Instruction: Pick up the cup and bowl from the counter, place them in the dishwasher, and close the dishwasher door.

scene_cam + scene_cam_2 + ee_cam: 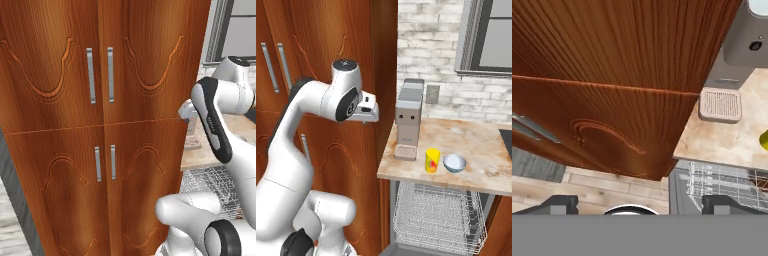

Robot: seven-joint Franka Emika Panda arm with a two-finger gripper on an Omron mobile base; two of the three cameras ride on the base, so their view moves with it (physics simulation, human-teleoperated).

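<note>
A tall brown wooden cabinet [100, 125] with carved doors and steel handles [90, 75] stands directly ahead of the jaws and off to one side. Beyond the jaws' other side sits a grey boxy countertop appliance [408, 125], its ribbed drip tray [721, 105] just past the cabinet's edge. Behind it rises a whitish brick wall [426, 45] with a window [491, 35].

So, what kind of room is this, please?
Most likely a kitchen, a rendered one: a beige marbled stone counter against a pale brick wall, a silver wire dishwasher rack pulled out beneath it, and a tall brown carved wooden cabinet alongside.
</note>
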